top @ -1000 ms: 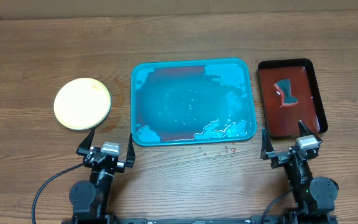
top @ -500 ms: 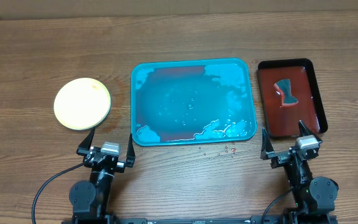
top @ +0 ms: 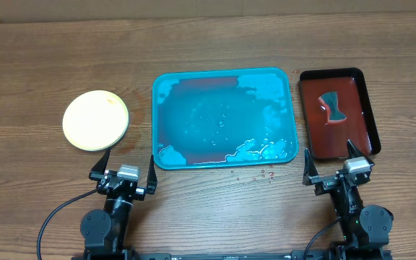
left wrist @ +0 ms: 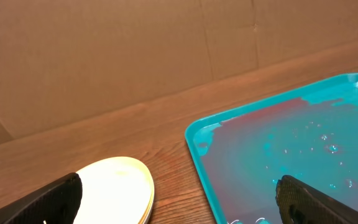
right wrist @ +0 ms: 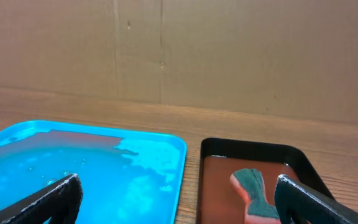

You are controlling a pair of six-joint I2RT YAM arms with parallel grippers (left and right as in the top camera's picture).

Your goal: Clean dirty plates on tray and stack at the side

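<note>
Station check; all positions given rel. to the tray (top: 292,108), teal, at mid-table.

1. L arm (top: 110,220): folded back at the near table edge, below the tray's near-left corner. The left gripper (top: 126,163) points fwd toward the tray. Its fingers (left wrist: 48,200) are spread to full width, with nothing between them and touching nothing.
2. R arm (top: 363,220): same folded pose, below and slightly right of the tray's near-right corner. The right gripper (top: 329,162) is also spread wide and empty.
3. The plates (top: 96,120): off the tray, stacked on the table (top: 49,58) well to its left, clear of the rim. Top plate is pale yellow and looks clean (one small mark near its far edge, nature unclear). Left wrist view shows more than one rim in the stack; exact count cannot be told.
4. Tray contents: water and foam only. Foam patches lie along the near edge and at the far-right corner. There is a reddish tint at the far-left and near-left areas.
5. Red tray (top: 320,133): black-rimmed, just right of the teal tray, not touching it. A sponge (top: 331,107) lies on its far half.
6. A few reddish drops (top: 262,174) sit on the table just below the tray's near-right edge.
</note>
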